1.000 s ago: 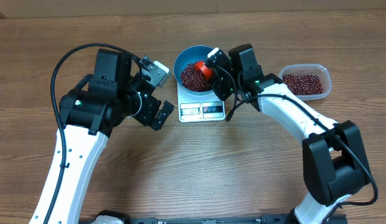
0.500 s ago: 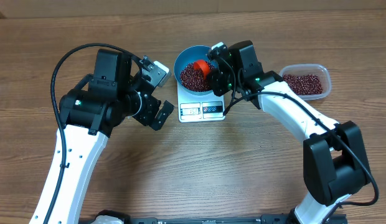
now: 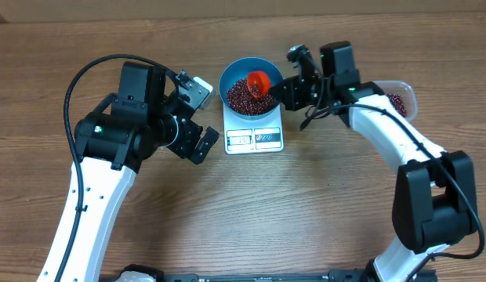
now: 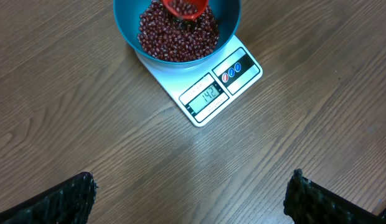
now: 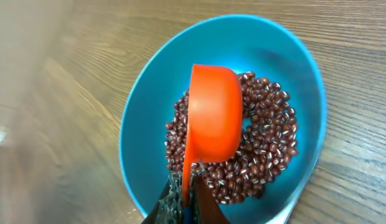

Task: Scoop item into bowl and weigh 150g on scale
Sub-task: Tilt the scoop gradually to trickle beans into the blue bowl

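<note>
The blue bowl (image 3: 233, 72) stands on the white scale (image 3: 254, 139) and holds a pile of red-brown beans (image 3: 243, 95). My right gripper (image 3: 284, 88) is shut on the handle of an orange scoop (image 3: 259, 81), which hangs tipped on its side over the beans. In the right wrist view the scoop (image 5: 211, 118) shows its underside above the beans (image 5: 268, 149) inside the bowl (image 5: 149, 124). My left gripper (image 3: 197, 117) stands open above bare table left of the scale; its view shows the scale (image 4: 211, 93), the bowl (image 4: 127, 25), and the scoop (image 4: 185, 6).
A clear plastic tub (image 3: 404, 92) with more beans sits at the right, partly hidden behind my right arm. The table around is bare wood.
My right gripper has moved up a little, keeping the scoop over the beans and turning it. The left arm has not moved.
</note>
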`<state>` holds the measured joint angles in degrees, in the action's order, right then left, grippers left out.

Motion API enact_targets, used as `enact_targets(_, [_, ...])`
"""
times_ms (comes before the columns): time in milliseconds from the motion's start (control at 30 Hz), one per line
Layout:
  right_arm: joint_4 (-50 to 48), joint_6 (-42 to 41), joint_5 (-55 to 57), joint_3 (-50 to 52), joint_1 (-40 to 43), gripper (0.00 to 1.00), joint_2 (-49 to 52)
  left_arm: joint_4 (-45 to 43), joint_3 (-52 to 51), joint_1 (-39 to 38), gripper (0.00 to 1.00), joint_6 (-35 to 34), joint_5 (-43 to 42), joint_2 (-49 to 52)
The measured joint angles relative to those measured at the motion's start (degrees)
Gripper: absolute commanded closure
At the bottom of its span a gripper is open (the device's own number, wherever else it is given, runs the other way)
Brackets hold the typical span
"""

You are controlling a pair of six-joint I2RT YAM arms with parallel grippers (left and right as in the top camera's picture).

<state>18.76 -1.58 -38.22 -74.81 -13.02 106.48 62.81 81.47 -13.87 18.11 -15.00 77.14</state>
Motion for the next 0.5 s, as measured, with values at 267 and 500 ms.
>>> enact_targets(267, [-0.26, -1.05, -7.21, -0.04, 3.19, 0.96, 0.0, -0.02, 0.0, 0.0, 0.0, -0.02, 0.0, 0.0])
enact_targets(500, [-1.09, -1.14, -8.52, -0.04, 3.21, 0.96, 0.0, 0.0, 0.0, 0.0, 0.0, 0.0, 0.0, 0.0])
